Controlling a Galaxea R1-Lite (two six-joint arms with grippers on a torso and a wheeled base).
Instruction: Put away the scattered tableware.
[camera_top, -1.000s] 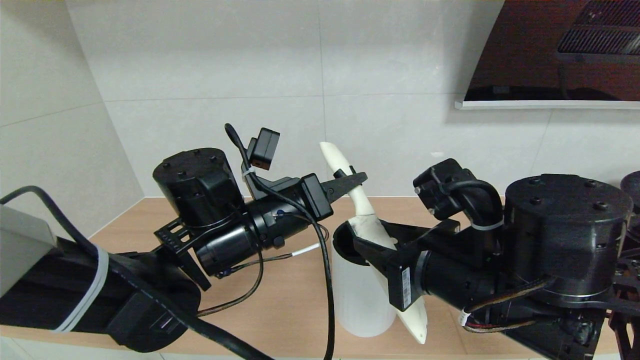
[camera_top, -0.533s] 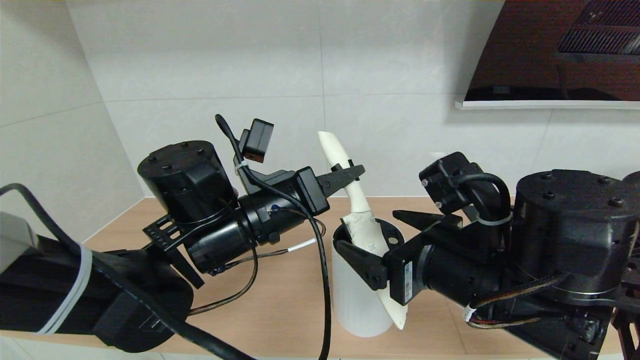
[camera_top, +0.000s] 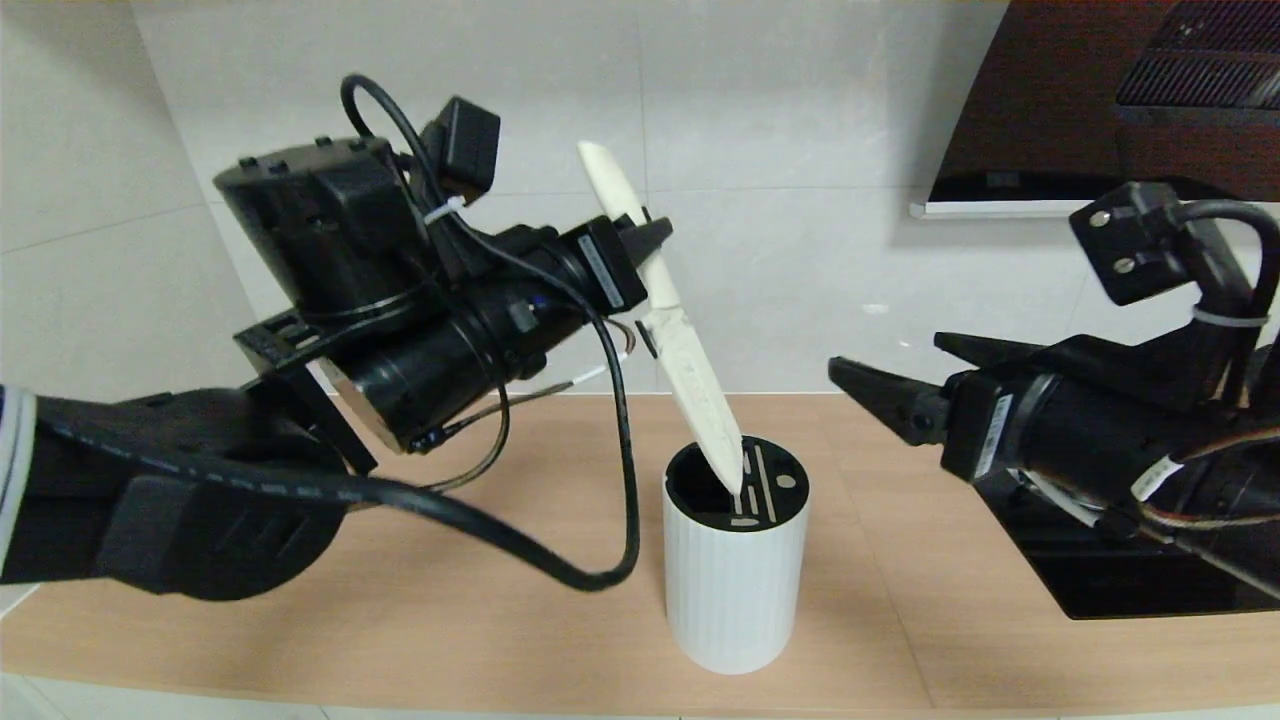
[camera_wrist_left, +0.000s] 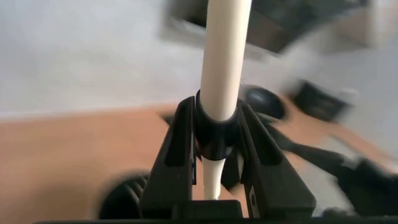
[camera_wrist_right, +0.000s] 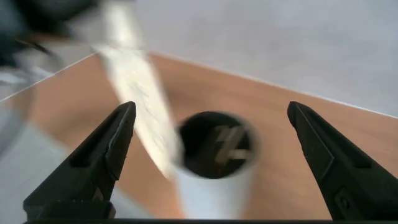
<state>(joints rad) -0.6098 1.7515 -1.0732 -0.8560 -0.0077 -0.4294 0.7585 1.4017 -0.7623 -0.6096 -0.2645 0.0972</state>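
My left gripper (camera_top: 648, 238) is shut on the handle of a white knife (camera_top: 672, 338), held high and tilted, blade down. The blade tip hangs just over the black slotted top of a white ribbed holder (camera_top: 735, 570) on the wooden counter. The left wrist view has the knife handle (camera_wrist_left: 222, 59) clamped between my fingers (camera_wrist_left: 176, 158). My right gripper (camera_top: 880, 385) is open, to the right of the holder and above it, holding nothing. From the right wrist, the open fingers (camera_wrist_right: 102, 152) frame the holder (camera_wrist_right: 216, 163) and the knife blade (camera_wrist_right: 140, 99).
The wooden counter (camera_top: 500, 620) runs to a white tiled wall behind. A black cooktop (camera_top: 1120, 590) lies at the right, under a dark range hood (camera_top: 1120, 110). Bare counter lies left and in front of the holder.
My right gripper let go of the knife blade, opened and drew back to the right. My left gripper lifted the knife up, bringing its tip from beside the holder to over its top.
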